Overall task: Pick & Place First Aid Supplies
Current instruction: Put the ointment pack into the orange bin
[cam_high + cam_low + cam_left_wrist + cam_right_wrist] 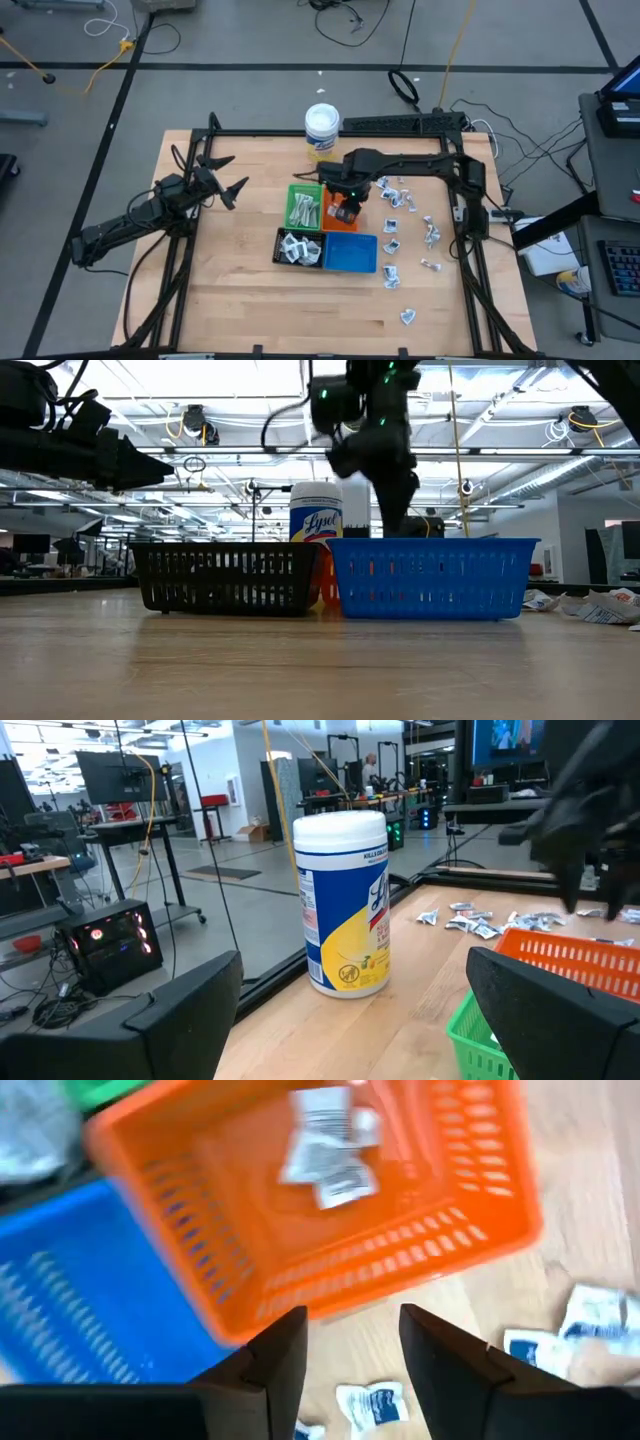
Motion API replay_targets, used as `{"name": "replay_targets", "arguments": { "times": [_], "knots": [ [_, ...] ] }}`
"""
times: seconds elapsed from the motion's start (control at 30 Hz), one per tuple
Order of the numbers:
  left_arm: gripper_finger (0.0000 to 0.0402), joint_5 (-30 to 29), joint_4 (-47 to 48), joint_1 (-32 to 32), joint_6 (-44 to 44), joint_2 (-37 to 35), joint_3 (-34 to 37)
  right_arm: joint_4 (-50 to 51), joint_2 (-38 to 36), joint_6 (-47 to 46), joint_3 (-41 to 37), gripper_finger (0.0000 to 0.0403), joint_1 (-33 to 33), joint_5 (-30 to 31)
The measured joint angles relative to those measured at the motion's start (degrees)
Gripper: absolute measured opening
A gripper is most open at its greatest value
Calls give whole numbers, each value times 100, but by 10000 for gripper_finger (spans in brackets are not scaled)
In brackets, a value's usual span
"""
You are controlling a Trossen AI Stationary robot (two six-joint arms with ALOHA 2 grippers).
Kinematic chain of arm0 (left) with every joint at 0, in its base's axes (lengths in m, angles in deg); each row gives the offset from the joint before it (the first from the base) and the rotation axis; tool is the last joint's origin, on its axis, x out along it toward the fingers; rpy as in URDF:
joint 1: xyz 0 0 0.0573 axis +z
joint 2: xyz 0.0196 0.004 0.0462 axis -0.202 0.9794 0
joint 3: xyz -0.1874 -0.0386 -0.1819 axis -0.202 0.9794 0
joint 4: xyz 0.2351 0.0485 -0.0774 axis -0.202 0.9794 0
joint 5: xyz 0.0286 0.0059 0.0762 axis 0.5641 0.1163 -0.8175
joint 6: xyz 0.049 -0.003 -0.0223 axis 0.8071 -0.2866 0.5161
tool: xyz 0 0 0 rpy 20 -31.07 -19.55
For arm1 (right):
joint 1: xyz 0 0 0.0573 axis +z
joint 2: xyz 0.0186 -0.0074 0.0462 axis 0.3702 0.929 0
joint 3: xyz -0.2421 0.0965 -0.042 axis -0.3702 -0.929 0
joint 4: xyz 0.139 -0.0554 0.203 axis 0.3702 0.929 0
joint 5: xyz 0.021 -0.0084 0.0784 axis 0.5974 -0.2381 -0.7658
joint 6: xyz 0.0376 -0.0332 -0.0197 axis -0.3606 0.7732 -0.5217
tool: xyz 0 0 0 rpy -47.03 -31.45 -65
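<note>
Right gripper (352,1342) hangs over the orange tray (338,213) at table centre, fingers parted with nothing between them; packets (325,1142) lie in the tray below. More packets (405,240) scattered on the wood toward 3 o'clock of the trays, others in the black tray (298,248) at 7 o'clock of the orange one. Left gripper (226,177) waits at 9 o'clock, fingers spread wide, empty, facing the white-lidded tub (343,902).

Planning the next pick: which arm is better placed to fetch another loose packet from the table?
The right. Its gripper hangs over the orange tray, jaws apart and empty, beside the loose packets. The left gripper waits open at the far side, across the trays.
</note>
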Motion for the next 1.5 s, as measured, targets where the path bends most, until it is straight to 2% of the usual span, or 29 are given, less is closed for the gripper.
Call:
{"name": "replay_targets", "arguments": {
  "times": [0.13, 0.27, 0.63, 0.93, 1.23, 1.5],
  "knots": [
    [392, -1, 0, -2, 0, 1, 0, -6, -348, 554, -200, 149, 95, -10],
    [392, 1, 0, -1, 0, 1, 0, -258, -939, 457, -996, 150, 291, 16],
    [392, 0, 0, -1, 0, 1, 0, -455, -2882, -459, -3150, 146, 1339, -7],
    [392, 0, -1, -1, 0, 1, 0, -215, -3986, -1539, -4090, 146, 2443, -25],
    [392, 1, 0, 0, 0, 2, 0, -510, -4176, -2689, -4988, 146, 3582, -28],
    [392, 0, -1, -1, 0, 1, 0, -1261, -3995, -3194, -5582, 146, 3952, -29]
  ]
}}
